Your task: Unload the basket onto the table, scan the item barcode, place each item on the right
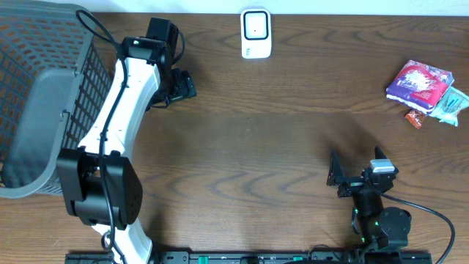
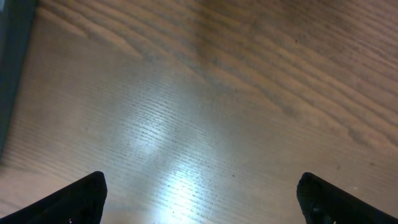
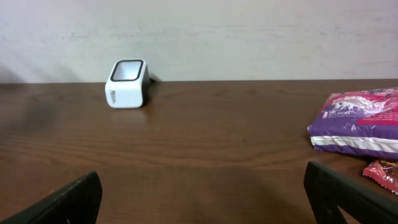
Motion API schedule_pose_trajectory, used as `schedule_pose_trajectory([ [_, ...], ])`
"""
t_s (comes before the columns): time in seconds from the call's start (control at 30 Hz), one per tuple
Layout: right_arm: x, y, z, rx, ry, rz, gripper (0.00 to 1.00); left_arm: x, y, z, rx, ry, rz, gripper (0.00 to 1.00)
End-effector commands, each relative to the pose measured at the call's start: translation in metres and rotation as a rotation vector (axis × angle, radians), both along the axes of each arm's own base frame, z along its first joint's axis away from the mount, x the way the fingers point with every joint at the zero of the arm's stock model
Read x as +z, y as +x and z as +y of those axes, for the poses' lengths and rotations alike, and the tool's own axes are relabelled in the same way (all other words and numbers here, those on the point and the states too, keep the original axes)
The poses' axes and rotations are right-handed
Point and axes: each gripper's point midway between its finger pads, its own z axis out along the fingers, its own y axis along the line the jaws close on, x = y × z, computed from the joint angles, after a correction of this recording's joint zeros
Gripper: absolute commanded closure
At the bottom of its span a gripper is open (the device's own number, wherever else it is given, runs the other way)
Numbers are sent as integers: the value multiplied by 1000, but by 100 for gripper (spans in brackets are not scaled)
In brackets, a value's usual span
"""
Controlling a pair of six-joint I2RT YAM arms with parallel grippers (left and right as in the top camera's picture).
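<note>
A white barcode scanner point(image 1: 256, 33) with a dark window stands at the table's back edge; the right wrist view shows the scanner point(image 3: 127, 84) far off to the left. A purple snack packet point(image 1: 419, 81) lies at the right side, with a small red packet point(image 1: 415, 117) and a green-white packet point(image 1: 451, 104) beside it. In the right wrist view the purple packet point(image 3: 357, 121) and red packet point(image 3: 382, 174) lie ahead on the right. My left gripper point(image 1: 183, 85) hovers open over bare wood left of the scanner, its fingers point(image 2: 81, 199) wide apart. My right gripper point(image 1: 335, 177) stands open near the front, holding nothing.
A large grey mesh basket point(image 1: 44, 103) fills the table's left end, and its edge point(image 2: 12, 62) shows in the left wrist view. Bare brown tabletop point(image 1: 264, 147) stretches between the two arms.
</note>
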Motion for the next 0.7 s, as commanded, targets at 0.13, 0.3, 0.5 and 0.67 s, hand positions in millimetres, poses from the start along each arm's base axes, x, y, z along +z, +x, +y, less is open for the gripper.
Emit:
schedule_pose_trajectory([
  [0.13, 0, 0, -3, -13, -5, -2, 1, 34, -35, 12, 2, 35, -163, 2],
  [0.3, -1, 0, -3, -13, -5, -2, 1, 29, -60, 17, 7, 0, -356, 2],
  [0.5, -1, 0, -3, -13, -5, -2, 1, 10, -99, 24, -54, 1, -514, 2],
  [0.67, -1, 0, -3, -13, -5, -2, 1, -1, -120, 28, -95, 6, -655, 2],
])
